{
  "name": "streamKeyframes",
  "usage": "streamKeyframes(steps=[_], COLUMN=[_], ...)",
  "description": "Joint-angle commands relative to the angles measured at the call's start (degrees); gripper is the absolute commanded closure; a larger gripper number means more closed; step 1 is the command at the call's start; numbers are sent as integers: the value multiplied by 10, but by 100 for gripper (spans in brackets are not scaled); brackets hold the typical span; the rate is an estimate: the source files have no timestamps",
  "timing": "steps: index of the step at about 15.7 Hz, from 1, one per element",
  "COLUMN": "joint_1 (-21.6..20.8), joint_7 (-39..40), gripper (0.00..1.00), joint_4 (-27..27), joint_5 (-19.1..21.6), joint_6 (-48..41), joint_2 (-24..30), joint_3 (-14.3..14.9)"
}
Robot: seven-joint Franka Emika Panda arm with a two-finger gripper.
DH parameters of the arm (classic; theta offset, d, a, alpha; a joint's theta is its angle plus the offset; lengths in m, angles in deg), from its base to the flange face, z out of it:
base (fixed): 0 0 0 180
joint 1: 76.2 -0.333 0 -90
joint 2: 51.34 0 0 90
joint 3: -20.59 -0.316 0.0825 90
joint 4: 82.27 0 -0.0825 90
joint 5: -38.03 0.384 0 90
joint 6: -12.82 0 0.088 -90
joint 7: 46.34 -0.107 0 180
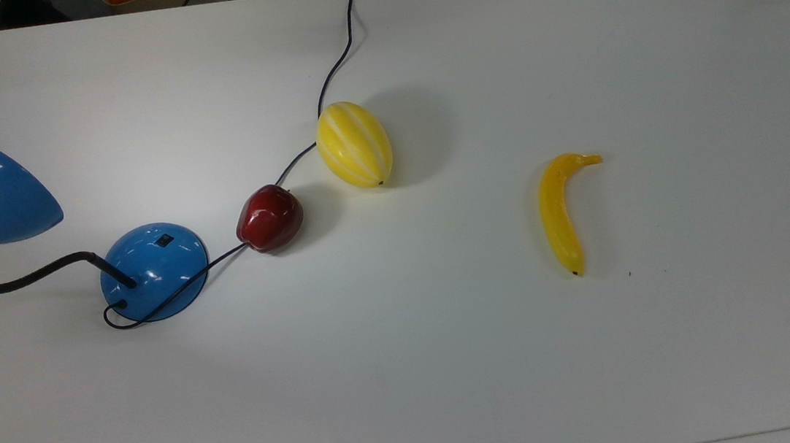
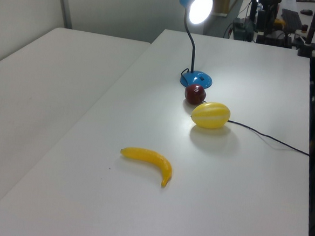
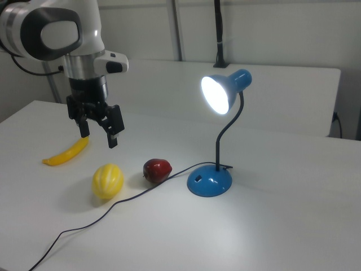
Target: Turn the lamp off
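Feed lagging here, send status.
Gripper open, empty, above table. Lamp lit, switch untouched. Apple, melon between gripper and base.

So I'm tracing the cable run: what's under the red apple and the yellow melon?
The lamp's black cord runs beside the apple and melon; those stretches show in the right view.

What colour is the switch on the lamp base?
Black, a small square on the blue base; the switch shows best in the top view.

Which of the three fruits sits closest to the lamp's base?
The dark red apple, right beside the blue base; the striped yellow melon and banana lie farther off.
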Motion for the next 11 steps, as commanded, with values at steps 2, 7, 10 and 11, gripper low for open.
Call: streamKeyframes(steps=[2, 7, 10, 11], joint_1=[2, 10, 12, 12], joint_7=[1, 2, 2, 2], gripper=[0, 0, 0, 0], joint_4=[-11, -11, -11, -11], joint_5=[7, 1, 1, 0], joint_6=[-17, -10, -7, -6], joint_2=[-5, -13, -14, -14], joint_3=[3, 7, 7, 7])
